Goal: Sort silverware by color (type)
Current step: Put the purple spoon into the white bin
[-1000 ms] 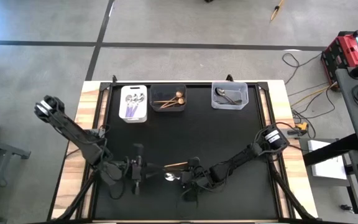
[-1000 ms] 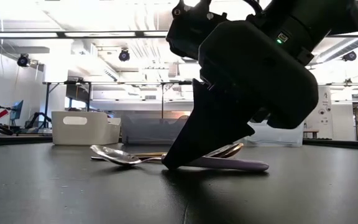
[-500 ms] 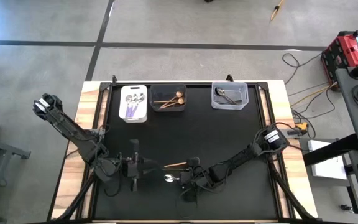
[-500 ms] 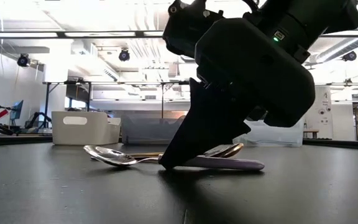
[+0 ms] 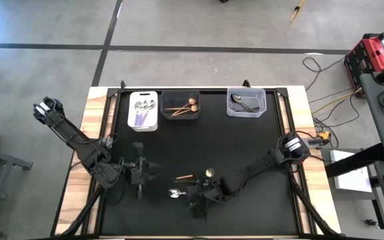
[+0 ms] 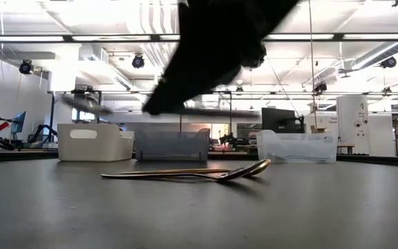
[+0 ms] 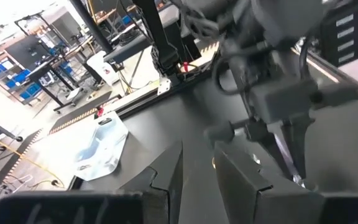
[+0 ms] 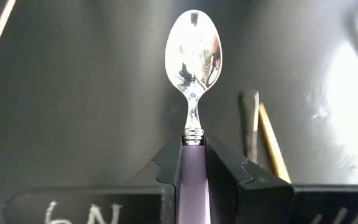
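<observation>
Lifted since a second ago: my right tool (image 8: 191,163) clamps the lilac-handled spoon (image 8: 192,56) off the surface (image 5: 245,147) | left tool (image 7: 197,171) slightly parted, seemingly empty | bins (image 5: 144,111) filled; gold spoon (image 6: 192,172) remains.

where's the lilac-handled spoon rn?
The lilac-handled spoon is clamped in the right gripper and lifted off the mat at the table's front centre, bowl pointing toward the left gripper. The gold spoon lies just behind it.
</observation>
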Tool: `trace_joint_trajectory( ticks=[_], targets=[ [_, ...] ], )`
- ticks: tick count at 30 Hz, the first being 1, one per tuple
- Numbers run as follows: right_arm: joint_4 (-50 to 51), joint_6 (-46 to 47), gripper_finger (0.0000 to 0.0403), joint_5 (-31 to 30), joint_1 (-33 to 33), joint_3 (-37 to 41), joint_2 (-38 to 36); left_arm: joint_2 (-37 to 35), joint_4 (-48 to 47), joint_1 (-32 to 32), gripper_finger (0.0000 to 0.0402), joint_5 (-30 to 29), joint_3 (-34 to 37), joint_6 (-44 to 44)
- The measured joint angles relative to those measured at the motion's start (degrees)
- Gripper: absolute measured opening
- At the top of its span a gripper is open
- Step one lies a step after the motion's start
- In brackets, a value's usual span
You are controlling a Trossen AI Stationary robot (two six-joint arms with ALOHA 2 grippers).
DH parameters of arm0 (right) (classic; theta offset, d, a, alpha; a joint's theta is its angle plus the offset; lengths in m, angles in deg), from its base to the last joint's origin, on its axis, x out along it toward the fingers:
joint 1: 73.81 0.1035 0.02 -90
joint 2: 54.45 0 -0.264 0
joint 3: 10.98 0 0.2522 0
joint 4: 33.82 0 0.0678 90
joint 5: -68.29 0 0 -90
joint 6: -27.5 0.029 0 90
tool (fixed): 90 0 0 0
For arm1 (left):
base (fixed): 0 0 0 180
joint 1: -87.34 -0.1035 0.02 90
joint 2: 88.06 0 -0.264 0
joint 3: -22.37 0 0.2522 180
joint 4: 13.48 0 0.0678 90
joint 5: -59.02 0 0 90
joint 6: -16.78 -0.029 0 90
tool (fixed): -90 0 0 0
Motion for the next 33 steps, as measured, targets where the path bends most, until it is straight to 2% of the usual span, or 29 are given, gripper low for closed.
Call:
trace_joint_trajectory(
  ticks=[3,11,17,20,33],
  targets=[
    [4.94,-2.46,0.004,-0.02,-0.95,-3.73,-0.11,-0.01,-0.61,0.0,0.0075,-0.16,0.0,-0.33],
    [21.07,-10.52,0.004,-0.17,-5.17,-13.52,-0.2,-0.13,-1.8,0.0,0.0075,-5.01,0.0,-5.17],
    [29.22,-15.39,0.004,-0.24,-9.24,-17.56,-1.06,-2.52,-1.76,0.0,0.0075,-9.57,0.0,-9.33],
    [30.53,-16.93,0.004,-0.26,-11.31,-17.33,-2.75,-4.34,-1.78,0.0,0.0075,-11.79,0.0,-10.46],
    [30.31,-25.65,0.0039,-0.35,-19.39,-14.75,-9.66,-11.44,-7.47,0.0,0.0075,-11.94,1.88,-11.1]
  ],
)
